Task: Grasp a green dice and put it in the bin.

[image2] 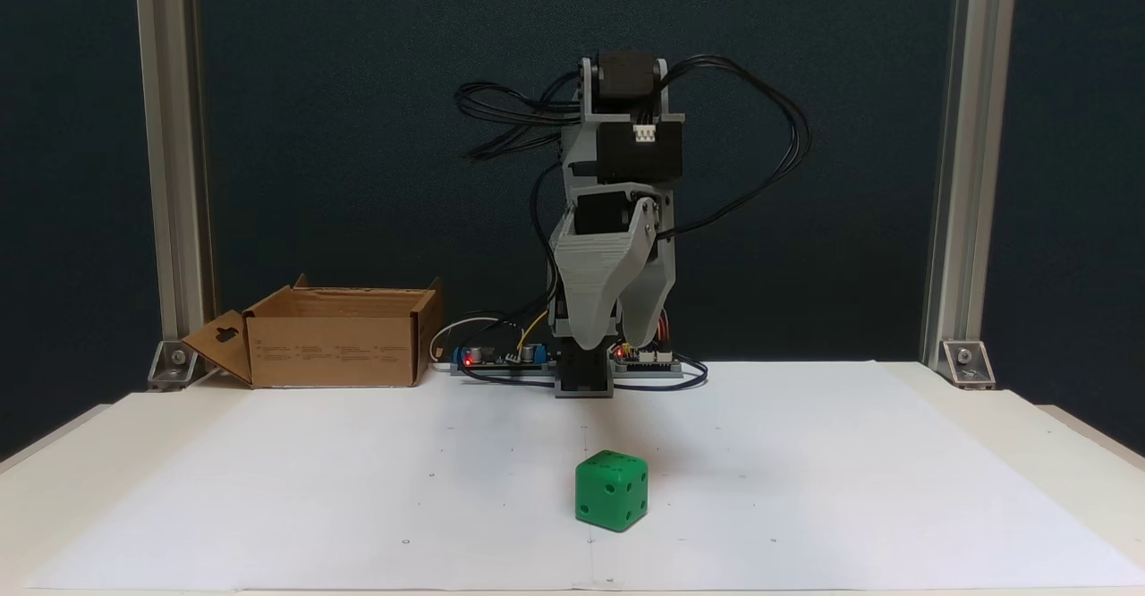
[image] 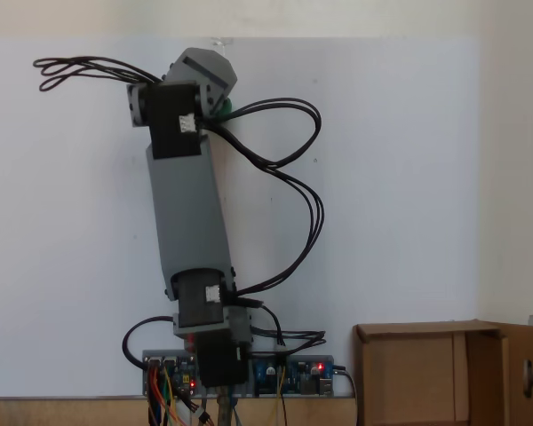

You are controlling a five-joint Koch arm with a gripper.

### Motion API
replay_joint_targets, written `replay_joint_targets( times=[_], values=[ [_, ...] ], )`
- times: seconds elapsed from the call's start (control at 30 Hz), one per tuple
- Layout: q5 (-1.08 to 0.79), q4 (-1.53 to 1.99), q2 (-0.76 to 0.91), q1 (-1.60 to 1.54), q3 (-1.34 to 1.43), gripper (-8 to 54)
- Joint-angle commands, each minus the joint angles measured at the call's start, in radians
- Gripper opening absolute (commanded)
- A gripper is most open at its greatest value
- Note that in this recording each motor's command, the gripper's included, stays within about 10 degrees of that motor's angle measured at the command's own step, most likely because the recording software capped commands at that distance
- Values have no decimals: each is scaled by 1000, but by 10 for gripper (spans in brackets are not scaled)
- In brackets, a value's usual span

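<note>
One green dice [image2: 612,490] lies on the paper below the slightly parted, empty jaws [image2: 614,343]

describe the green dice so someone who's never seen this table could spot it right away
Start at the grey robot arm standing at the back middle of the white table. Come straight forward toward the camera: the green dice sits alone on the white paper, below the gripper. It is a small bright green cube, unlike the brown cardboard bin at back left.
</note>
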Motion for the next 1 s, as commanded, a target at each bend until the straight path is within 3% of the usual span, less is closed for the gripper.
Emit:
replay_joint_targets(
  times=[0.0, 0.3, 0.97],
  values=[
    [-58, 38, 8, -5, -32, 390],
    [-60, 40, 6, -3, -32, 426],
    [-60, 18, 6, -2, 161, 430]
  ],
)
